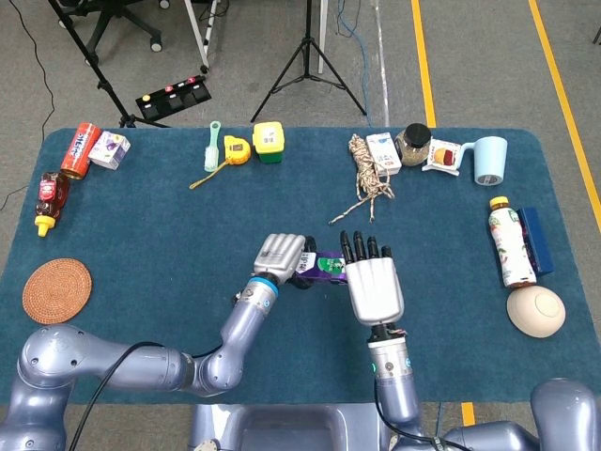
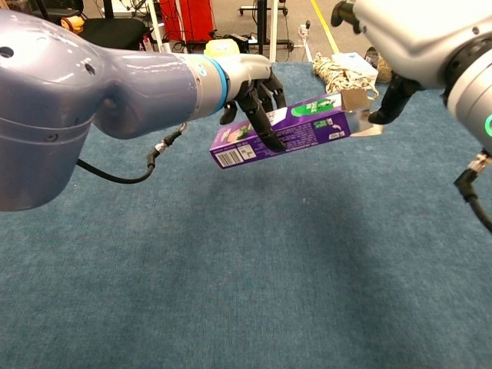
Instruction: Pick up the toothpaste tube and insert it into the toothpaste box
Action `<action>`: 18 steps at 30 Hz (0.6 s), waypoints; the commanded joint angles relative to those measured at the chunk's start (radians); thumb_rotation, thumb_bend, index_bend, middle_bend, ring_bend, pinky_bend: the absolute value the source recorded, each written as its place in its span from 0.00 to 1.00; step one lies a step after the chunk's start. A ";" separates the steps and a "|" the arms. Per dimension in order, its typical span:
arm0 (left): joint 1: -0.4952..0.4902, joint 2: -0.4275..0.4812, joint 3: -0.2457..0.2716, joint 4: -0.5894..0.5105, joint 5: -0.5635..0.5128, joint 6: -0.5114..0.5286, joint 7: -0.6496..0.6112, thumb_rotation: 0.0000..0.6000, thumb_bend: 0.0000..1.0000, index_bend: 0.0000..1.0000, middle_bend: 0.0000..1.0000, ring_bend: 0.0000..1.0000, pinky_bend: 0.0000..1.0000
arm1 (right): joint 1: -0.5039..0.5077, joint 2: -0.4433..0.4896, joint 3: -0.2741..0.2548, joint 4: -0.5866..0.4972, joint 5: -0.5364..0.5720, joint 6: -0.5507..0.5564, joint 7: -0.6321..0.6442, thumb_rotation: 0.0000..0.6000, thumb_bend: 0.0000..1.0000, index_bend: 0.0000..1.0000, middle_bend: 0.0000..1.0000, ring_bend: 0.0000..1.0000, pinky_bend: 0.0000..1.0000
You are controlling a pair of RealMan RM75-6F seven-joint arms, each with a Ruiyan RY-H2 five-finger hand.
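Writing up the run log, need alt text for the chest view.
The left hand holds a purple cardboard toothpaste box tilted above the blue carpeted table, its flap open toward the right hand, whose fingers are spread beside that end. A coiled beige rope lies behind.

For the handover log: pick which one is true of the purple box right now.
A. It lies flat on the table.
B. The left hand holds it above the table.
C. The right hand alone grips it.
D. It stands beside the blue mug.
B: the left hand grips the purple box around its middle, clear of the table; the right hand has its fingers spread.
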 commanded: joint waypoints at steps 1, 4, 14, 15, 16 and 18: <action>0.009 0.018 0.009 -0.001 0.006 0.004 0.008 1.00 0.29 0.54 0.50 0.46 0.80 | -0.014 0.058 0.017 0.000 0.006 -0.027 0.039 1.00 0.09 0.13 0.18 0.25 0.40; 0.022 0.044 0.024 -0.003 0.016 0.000 0.016 1.00 0.29 0.54 0.50 0.46 0.80 | -0.027 0.120 0.028 0.008 0.018 -0.061 0.092 1.00 0.09 0.13 0.17 0.23 0.35; 0.058 0.107 0.105 0.017 0.054 -0.020 0.057 1.00 0.29 0.54 0.50 0.46 0.80 | -0.070 0.333 0.065 0.178 0.045 -0.215 0.372 1.00 0.09 0.13 0.14 0.20 0.32; 0.059 0.109 0.118 0.027 0.058 -0.017 0.071 1.00 0.29 0.54 0.50 0.46 0.80 | -0.078 0.355 0.069 0.214 0.060 -0.243 0.422 1.00 0.09 0.13 0.14 0.20 0.32; 0.059 0.108 0.125 0.034 0.060 -0.014 0.079 1.00 0.29 0.54 0.50 0.46 0.80 | -0.082 0.368 0.070 0.238 0.064 -0.264 0.457 1.00 0.09 0.13 0.15 0.20 0.32; 0.060 0.104 0.138 0.050 0.062 -0.009 0.095 1.00 0.29 0.54 0.50 0.46 0.80 | -0.092 0.391 0.066 0.292 0.069 -0.305 0.523 1.00 0.09 0.13 0.15 0.20 0.32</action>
